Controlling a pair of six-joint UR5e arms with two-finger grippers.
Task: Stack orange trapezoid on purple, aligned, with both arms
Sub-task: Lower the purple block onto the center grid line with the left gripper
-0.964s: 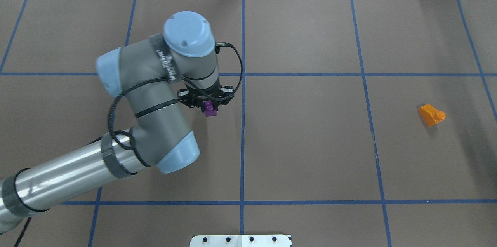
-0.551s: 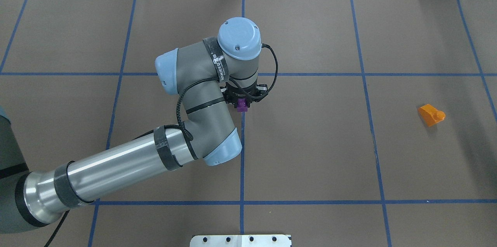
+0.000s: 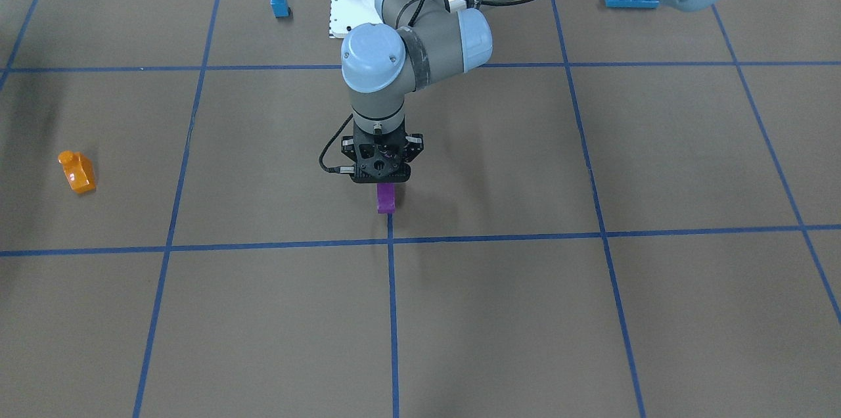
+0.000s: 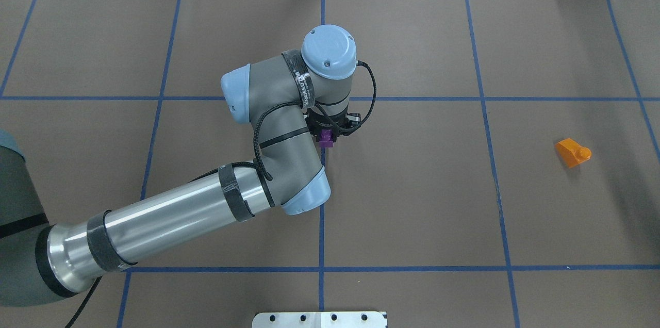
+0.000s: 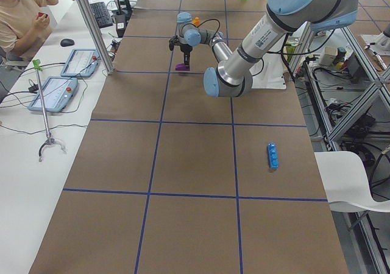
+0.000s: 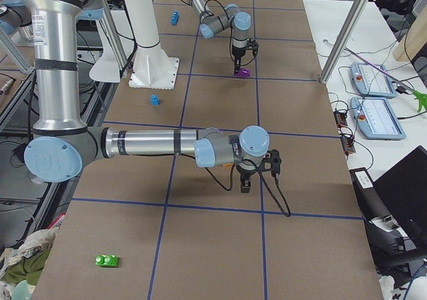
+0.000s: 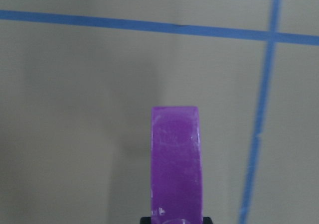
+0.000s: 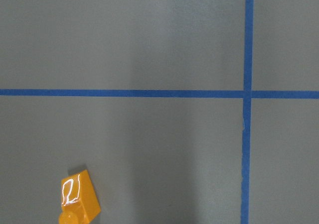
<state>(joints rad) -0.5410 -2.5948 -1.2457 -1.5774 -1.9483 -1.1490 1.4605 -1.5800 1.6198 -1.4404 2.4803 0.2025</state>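
Only the right-end view shows the right hand [image 6: 245, 184], and it is empty, though I cannot tell whether it is open. The left hand [image 3: 386, 185] clamps the small glossy purple plastic brick [image 3: 386, 202], perhaps touching the brown surface [image 3: 525, 313].

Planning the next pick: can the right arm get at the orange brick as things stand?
Probably yes: the orange brick lies alone, nothing near it, and the left arm is far off from it.
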